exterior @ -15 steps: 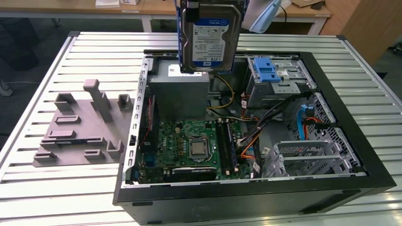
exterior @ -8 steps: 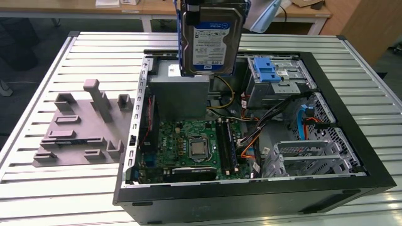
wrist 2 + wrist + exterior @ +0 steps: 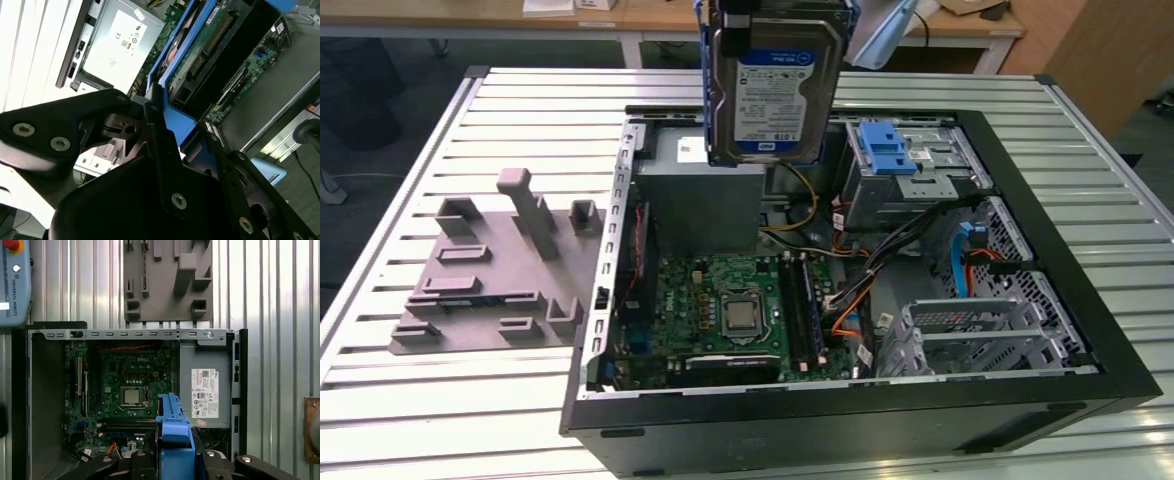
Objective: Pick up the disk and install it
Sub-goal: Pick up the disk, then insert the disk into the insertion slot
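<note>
Exterior view: the disk (image 3: pixel 767 85) is seen hanging upright above the open computer case (image 3: pixel 854 430), its long axis vertical and its labelled face turned toward the camera. It is gripped from above by its blue bracket (image 3: pixel 175 120), on which the jaws are closed, as is shown in the second wrist view. The disk is held over the rear of the case, just above the grey power-supply box (image 3: pixel 700 190). The drive cage (image 3: pixel 914 180) with its blue latch (image 3: pixel 887 150) lies lower down and just to the exterior view's right of the disk. The disk is judged to be picked up but not yet installed. A grey moulded holder (image 3: pixel 494 280) is seen on the tabletop (image 3: pixel 520 110) beside the case.
</note>
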### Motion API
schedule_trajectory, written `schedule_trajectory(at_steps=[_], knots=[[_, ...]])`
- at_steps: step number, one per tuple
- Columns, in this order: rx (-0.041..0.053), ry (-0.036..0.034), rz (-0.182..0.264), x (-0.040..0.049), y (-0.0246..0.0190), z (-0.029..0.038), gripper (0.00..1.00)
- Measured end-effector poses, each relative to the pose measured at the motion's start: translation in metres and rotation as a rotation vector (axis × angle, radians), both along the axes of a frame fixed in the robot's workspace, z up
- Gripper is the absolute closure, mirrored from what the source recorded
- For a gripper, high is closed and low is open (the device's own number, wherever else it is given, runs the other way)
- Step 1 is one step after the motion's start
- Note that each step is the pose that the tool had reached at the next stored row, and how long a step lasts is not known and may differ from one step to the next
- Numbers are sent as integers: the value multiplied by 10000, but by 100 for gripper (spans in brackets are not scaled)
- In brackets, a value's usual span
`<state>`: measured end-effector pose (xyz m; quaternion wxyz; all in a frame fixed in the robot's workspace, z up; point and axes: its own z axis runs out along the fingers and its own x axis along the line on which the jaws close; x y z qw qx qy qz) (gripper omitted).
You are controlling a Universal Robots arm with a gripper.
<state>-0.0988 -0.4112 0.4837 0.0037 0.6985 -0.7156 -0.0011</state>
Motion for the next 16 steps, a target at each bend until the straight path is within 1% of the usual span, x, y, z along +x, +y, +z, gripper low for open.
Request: schedule_trajectory(at_steps=[7,13,16], knots=[[0,0,0,90,-12,0,64],[1,-1,0,103,-13,0,64],[1,-1,1,103,-29,0,64]])
